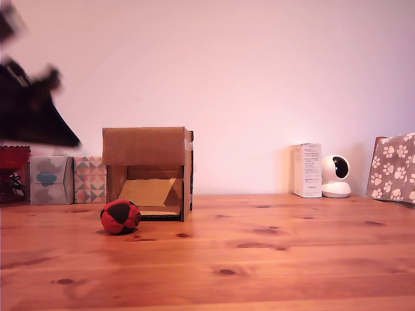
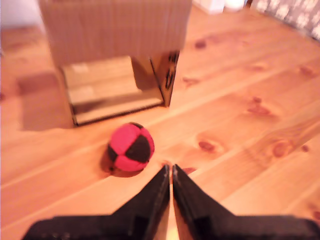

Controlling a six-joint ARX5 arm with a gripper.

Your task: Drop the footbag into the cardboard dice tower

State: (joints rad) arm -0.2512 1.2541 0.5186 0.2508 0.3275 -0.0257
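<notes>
Resting on the table (image 1: 272,259), the footbag (image 2: 131,146) is lying before the cardboard dice tower (image 1: 148,170); the empty gripper (image 2: 171,172) is sitting closed nearby.

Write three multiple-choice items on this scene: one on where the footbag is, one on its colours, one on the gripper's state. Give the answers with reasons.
1. Where is the footbag?
A. Inside the cardboard dice tower
B. On the table before the tower's opening
C. In the gripper

2. What colours are its panels?
A. Red and black
B. Blue and white
C. Green and yellow

3. How is the gripper?
A. Wide open
B. Shut on the footbag
C. Shut, holding nothing

Answers: 1 B, both views show it on the wood before the opening. 2 A, the wrist view shows the panels clearly. 3 C, the fingertips meet, apart from the ball.
</notes>
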